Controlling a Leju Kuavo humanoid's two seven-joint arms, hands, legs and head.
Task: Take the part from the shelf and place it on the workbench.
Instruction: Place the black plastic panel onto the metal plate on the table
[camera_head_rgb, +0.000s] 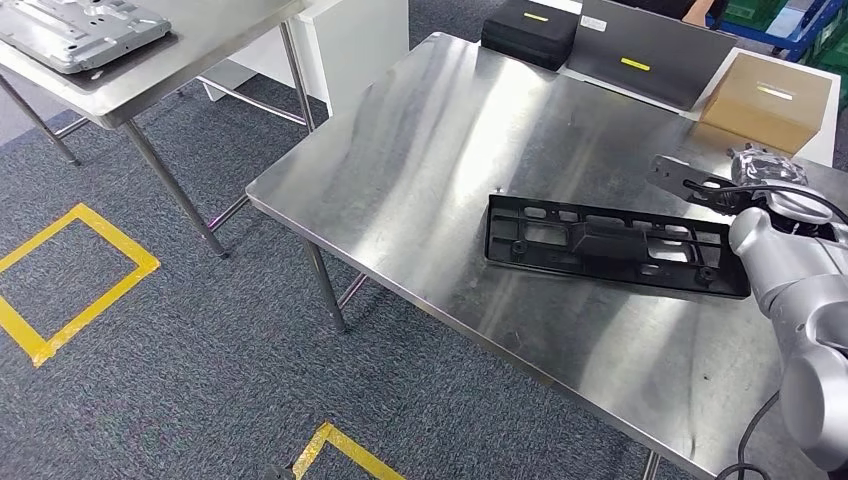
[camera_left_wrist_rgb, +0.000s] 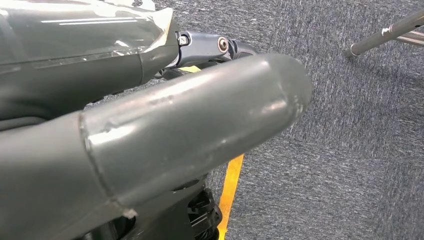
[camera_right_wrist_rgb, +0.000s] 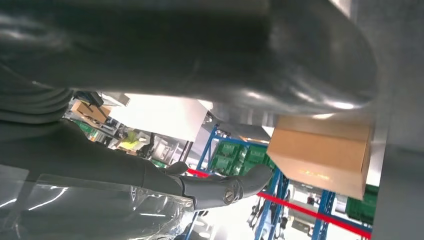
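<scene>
Yellow floor tape marks the blue-grey carpet at the left of the head view, beneath a second steel desk that carries a grey stamped metal panel. Centre frame stands the main steel desk, its brushed top streaked with reflections. On it, toward the right, lies the part: a long, flat, black plastic frame, rectangular, with open cut-outs along its length, small round mounting holes and a raised block at its middle. It rests flat on the desk, nearer the front edge than the back. Along the far edge sit a black case, a dark grey flat box with a yellow label and a brown cardboard box. At far right the silver right arm reaches over the desk, and the right hand sits just beyond the part's right end; its fingers appear spread with nothing in them, apart from the part. The left hand hangs over the carpet in its wrist view, thumb extended, and whether its fingers are curled cannot be told.
</scene>
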